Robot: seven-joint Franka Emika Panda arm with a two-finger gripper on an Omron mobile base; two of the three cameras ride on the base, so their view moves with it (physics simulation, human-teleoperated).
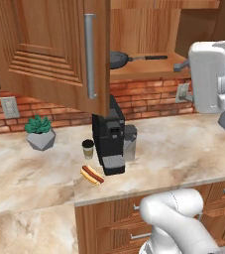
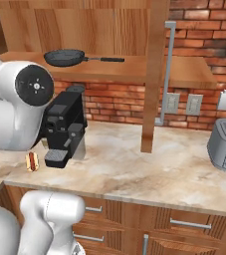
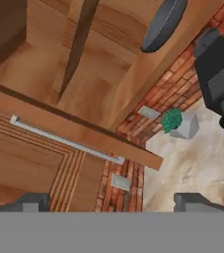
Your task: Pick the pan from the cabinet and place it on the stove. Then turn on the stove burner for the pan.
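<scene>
1. Pincer (image 3: 111,201) is spread wide, holding nothing; both tips show at the bottom of the hand view.
2. Pan (image 3: 164,23) sits on the open cabinet (image 1: 49,54) shelf, well ahead of the pincer, past the door edge.
3. Looks rigid and a bit heavy, probably slick metal.
4. I'd grab the handle (image 2: 104,59) close to the bowl, otherwise it'll likely tip.

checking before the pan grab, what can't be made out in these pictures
- Left base view: the open cabinet door hides the left part of the pan.
- Hand view: the pan shows edge-on, its handle unseen.
- Hand view: the coffee machine is cut off by the right edge.
- Right base view: the hot dog shows only end-on.
</scene>
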